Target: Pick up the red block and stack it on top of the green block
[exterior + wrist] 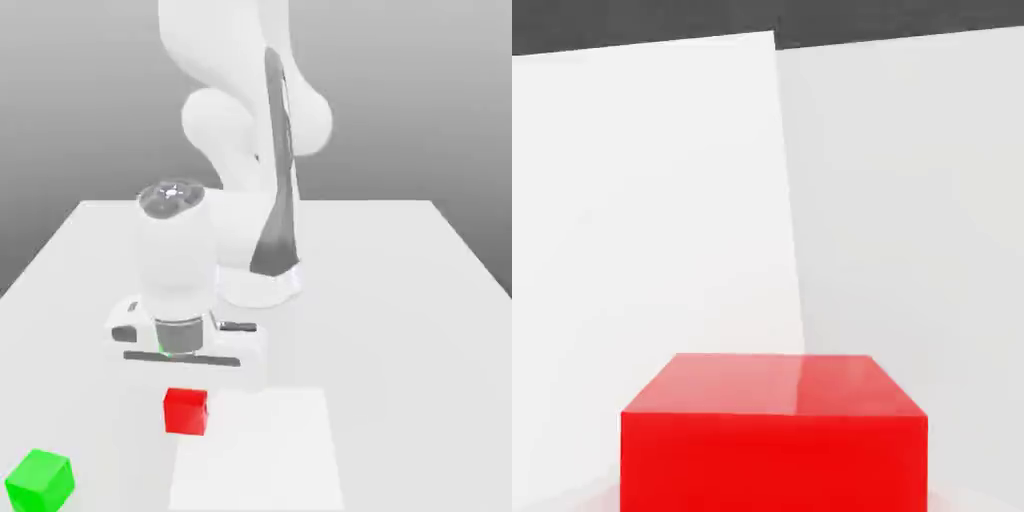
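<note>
"Where I'm standing, table (400, 300) is the biggest item. What's on it?"

"White arm (235, 230), base at the far side, elbow bent, hand pointing down."

"Flat stuff?"

"Pale patch (265, 460), squarish, on the near part of the table (white on near-white, easy to miss)."

"Gripper (186, 408)?"

"Beside the patch, toward the exterior view's left. Clenched on the red block (774, 460), one side each."

"Block position?"

"Under the hand, just by the patch's edge in the exterior view. Sits level. Can't tell if it's touching the table."

"And green block (40, 482)?"

"Near corner, exterior view's left, well apart from red. Turned at an angle to it (bright thing, hard to lose). Red isn't stacked on it."
</note>
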Available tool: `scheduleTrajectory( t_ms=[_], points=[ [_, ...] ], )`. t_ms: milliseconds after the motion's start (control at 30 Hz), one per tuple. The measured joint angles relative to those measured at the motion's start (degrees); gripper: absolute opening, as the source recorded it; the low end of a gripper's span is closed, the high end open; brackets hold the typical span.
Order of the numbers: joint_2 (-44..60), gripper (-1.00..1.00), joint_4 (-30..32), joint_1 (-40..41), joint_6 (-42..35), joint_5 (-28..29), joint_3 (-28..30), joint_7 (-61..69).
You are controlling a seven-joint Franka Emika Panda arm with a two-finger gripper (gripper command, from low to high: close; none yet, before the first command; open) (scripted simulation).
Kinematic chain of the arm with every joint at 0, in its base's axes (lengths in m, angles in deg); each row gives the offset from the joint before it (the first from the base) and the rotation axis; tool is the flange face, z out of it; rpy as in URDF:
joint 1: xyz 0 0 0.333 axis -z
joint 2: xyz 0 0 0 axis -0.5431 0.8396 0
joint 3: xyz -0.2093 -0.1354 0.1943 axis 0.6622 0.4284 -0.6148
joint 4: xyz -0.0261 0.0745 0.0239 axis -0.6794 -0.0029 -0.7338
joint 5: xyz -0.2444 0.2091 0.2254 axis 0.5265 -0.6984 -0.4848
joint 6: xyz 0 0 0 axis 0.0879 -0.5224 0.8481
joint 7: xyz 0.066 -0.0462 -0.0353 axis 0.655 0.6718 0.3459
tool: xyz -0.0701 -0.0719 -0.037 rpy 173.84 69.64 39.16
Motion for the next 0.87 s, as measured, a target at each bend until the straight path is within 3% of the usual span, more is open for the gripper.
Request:
scheduleTrajectory(
  t_ms=[133, 600, 733, 767, 867],
  points=[
    [-2.24, -1.0, -2.78, 1.76, -5.14, -1.23, 0.39, -1.24],
    [8.62, -1.0, -25.74, 6.98, -17.52, -3.62, 7.17, -14.46],
    [15.75, -1.0, -27.55, 7.93, -12.23, -5.39, 6.66, -14.16],
    [17.1, 1.0, -27.67, 8.17, -11.01, -5.74, 6.39, -13.95],
    [17.1, 1.0, -27.67, 8.17, -11.01, -5.74, 6.39, -13.95]
  ],
)
